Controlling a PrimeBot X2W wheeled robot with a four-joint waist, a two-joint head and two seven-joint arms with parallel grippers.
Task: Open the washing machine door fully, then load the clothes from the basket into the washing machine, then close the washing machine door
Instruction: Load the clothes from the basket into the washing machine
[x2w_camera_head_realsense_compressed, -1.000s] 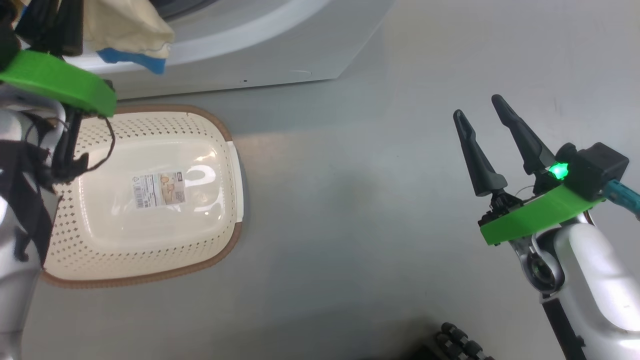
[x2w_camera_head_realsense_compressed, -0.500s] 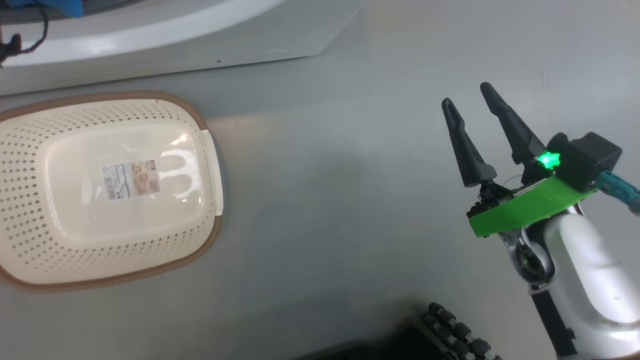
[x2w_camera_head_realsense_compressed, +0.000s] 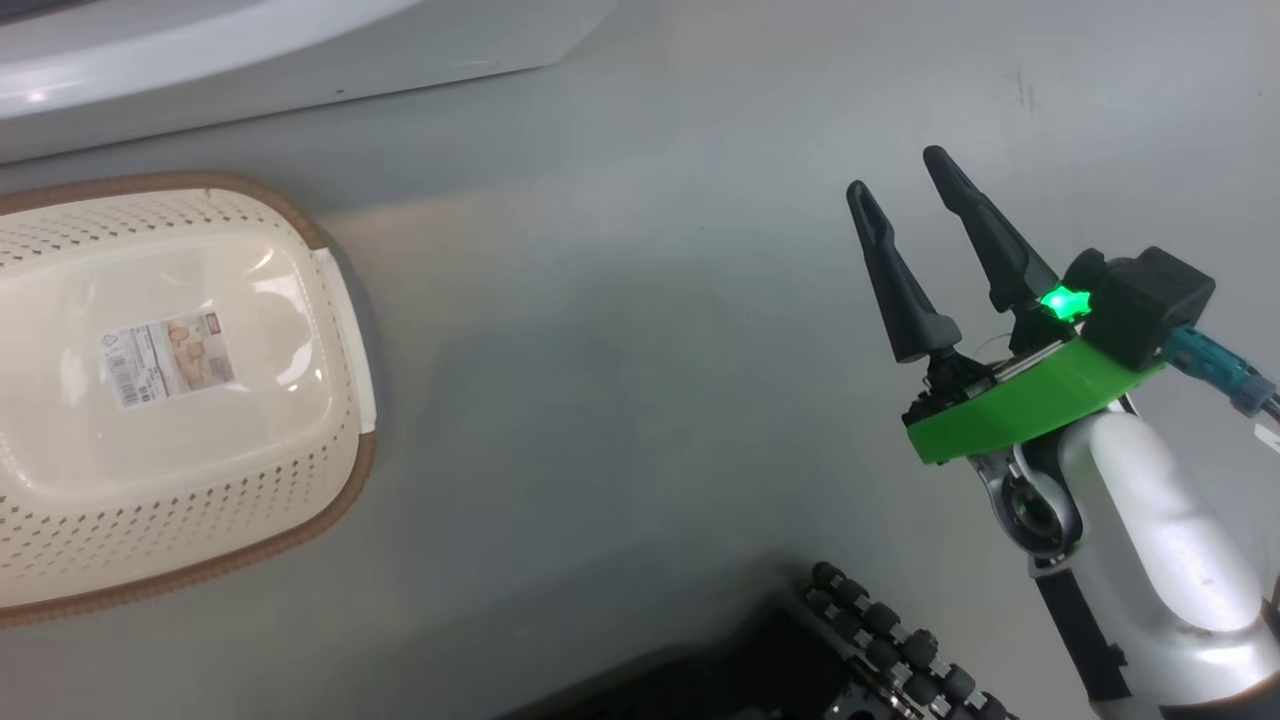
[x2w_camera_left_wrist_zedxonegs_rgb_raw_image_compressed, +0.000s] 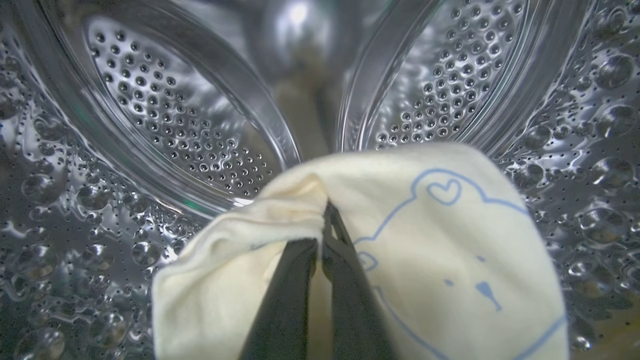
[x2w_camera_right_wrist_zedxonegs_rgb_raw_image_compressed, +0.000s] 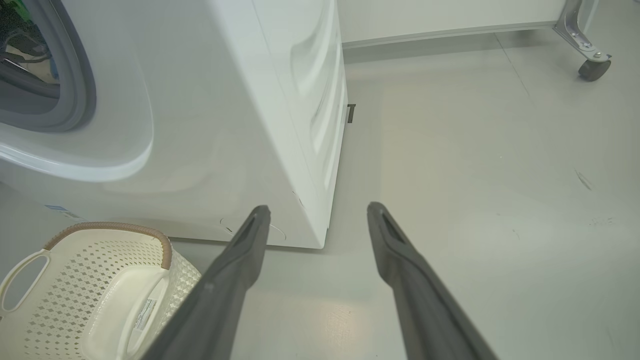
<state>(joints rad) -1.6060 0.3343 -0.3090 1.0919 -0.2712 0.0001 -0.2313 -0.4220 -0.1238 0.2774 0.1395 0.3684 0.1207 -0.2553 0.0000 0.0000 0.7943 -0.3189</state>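
In the left wrist view my left gripper (x2w_camera_left_wrist_zedxonegs_rgb_raw_image_compressed: 325, 216) is shut on a pale yellow garment (x2w_camera_left_wrist_zedxonegs_rgb_raw_image_compressed: 430, 240) with a thin blue bear print. It holds the garment inside the steel perforated drum (x2w_camera_left_wrist_zedxonegs_rgb_raw_image_compressed: 175, 130) of the washing machine (x2w_camera_right_wrist_zedxonegs_rgb_raw_image_compressed: 225, 100). The cream basket (x2w_camera_head_realsense_compressed: 150, 400) lies on the floor at the left of the head view, with only its label inside; the same basket (x2w_camera_right_wrist_zedxonegs_rgb_raw_image_compressed: 100, 285) sits before the machine. My right gripper (x2w_camera_head_realsense_compressed: 897, 172) hangs open over bare floor, nothing between its fingers (x2w_camera_right_wrist_zedxonegs_rgb_raw_image_compressed: 240, 260). The washing machine door is out of view.
The washer's white front and grey rubber seal (x2w_camera_right_wrist_zedxonegs_rgb_raw_image_compressed: 80, 75) stand left of my right gripper. Grey floor (x2w_camera_right_wrist_zedxonegs_rgb_raw_image_compressed: 475, 175) stretches to the right of it. A caster wheel (x2w_camera_right_wrist_zedxonegs_rgb_raw_image_compressed: 592, 69) sits far back right. My own base's black roller wheel (x2w_camera_head_realsense_compressed: 880, 640) is at the bottom.
The head camera has turned, so basket and washer slid left in its picture. The left arm with the garment, earlier at the machine's opening, has left the head view. The right gripper stays open.
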